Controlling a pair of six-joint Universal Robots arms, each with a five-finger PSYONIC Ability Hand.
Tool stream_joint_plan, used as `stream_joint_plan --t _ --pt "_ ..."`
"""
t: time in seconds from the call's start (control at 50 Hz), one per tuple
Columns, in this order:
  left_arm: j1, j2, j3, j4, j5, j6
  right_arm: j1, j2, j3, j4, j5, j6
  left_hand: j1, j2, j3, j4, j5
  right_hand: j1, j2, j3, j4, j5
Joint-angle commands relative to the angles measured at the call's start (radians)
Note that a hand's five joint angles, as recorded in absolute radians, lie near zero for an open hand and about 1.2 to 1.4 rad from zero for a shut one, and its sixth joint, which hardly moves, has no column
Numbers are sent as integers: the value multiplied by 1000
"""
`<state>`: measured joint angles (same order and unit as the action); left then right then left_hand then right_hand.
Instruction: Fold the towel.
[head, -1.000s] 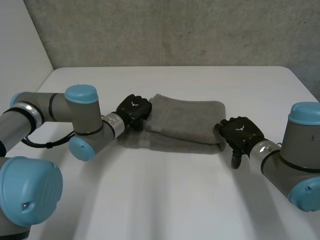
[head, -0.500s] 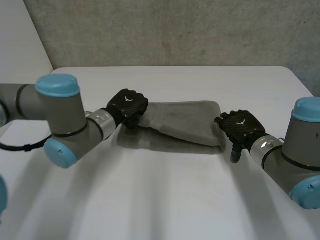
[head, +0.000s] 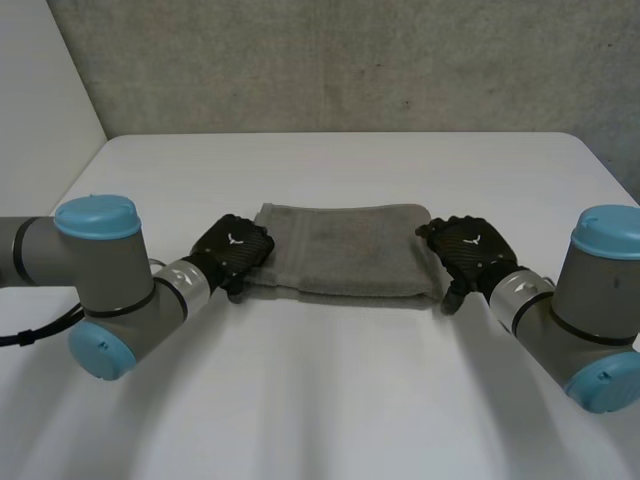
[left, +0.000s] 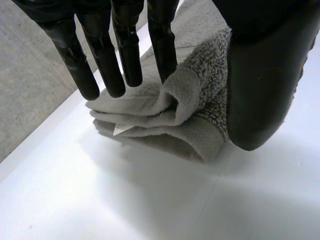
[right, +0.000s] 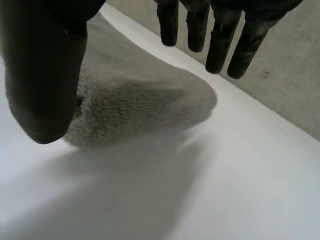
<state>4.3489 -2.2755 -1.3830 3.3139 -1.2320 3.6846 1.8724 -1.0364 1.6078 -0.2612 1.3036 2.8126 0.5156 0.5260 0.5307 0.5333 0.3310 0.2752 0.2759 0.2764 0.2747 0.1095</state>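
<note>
Closest to me are the two arms, grey tubes with glossy light-blue caps: the left arm (head: 110, 285) and the right arm (head: 590, 300), both reaching inward over the smooth white table (head: 330, 160). Each ends in a matte black hand at one short end of the towel (head: 345, 250).

My left hand (head: 232, 252) sits at the towel's left end, by the near corner. In its wrist view the fingers (left: 120, 55) are straight and a little apart, with the thumb (left: 260, 90) set wide of them. A soft ridge of cloth stands in that gap, touching the thumb and the nearest fingertip. I read no squeeze there, so I call the hand spread. A small white label (left: 121, 129) pokes out between the layers.

My right hand (head: 470, 250) is at the right end. Its straight fingers (right: 220, 40) hang clear of the cloth and its thumb (right: 45, 75) is right at the rounded corner, so that hand is spread too and holds nothing.

The towel lies flat in the middle of the table, between the hands. It is a grey terry rectangle, folded into stacked layers, long side across my view. The pile is nubby and thick, and the folded edges are plump and rounded rather than sharp.

Behind the table rises a rough, mottled grey wall (head: 350, 60).
</note>
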Motion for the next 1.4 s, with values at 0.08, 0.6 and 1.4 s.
stream_joint_plan --t 0.08,0.6,1.4 --pt "5 92 -48 -5 -9 -23 2 56 -25 -1 -64 99 -82 -92 -97 -99 -72 100 99 99 101 91" --pt "81 270 -166 -4 6 -279 -54 -80 18 33 -67 -53 -105 -116 -120 -123 -95 1121 1120 1120 1122 1112" --pt "-34 258 19 29 14 -626 226 -74 -194 307 -3 -12 -167 -177 -182 -185 -157 -101 -101 -102 -100 -110"
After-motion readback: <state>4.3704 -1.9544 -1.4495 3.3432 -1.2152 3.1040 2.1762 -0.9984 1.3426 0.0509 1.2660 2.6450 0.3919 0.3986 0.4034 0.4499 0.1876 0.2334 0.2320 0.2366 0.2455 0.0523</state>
